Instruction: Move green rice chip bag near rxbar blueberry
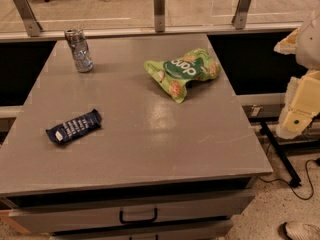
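Observation:
The green rice chip bag (183,72) lies crumpled on the grey table (150,144), towards the back right. The rxbar blueberry (74,126), a flat dark navy wrapper with white text, lies at the front left of the table. The bag and the bar are well apart. My gripper (300,111) shows as cream-coloured parts at the right edge of the view, beyond the table's right side and off the table top, well to the right of the bag. It holds nothing that I can see.
A silver can (79,50) stands upright at the back left of the table. A glass rail with metal posts (159,9) runs behind the table. Drawers with a black handle (138,216) are below the front edge. Cables (295,181) lie on the floor at the right.

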Controlling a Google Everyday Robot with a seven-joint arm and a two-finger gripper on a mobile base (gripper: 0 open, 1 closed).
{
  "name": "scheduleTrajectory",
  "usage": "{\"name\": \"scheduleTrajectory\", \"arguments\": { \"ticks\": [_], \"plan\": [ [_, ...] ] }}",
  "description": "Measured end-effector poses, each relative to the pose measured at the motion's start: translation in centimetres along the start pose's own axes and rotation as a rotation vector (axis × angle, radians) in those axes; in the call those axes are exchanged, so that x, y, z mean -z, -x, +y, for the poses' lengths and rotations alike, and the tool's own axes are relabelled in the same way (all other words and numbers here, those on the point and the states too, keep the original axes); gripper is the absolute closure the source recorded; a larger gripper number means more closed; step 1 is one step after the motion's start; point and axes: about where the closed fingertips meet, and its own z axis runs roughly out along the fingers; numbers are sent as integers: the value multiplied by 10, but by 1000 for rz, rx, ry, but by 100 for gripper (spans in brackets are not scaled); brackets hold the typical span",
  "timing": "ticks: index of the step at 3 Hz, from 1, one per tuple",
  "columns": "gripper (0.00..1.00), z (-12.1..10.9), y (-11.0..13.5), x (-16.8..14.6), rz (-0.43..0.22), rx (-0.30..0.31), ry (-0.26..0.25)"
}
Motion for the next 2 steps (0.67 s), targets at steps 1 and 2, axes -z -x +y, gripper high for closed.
{"name": "scheduleTrajectory", "arguments": {
  "ticks": [1, 2],
  "plan": [
    [0, 0, 0, 0, 0, 0, 0],
    [0, -20, 16, -23, -53, -7, -14]
  ]
}}
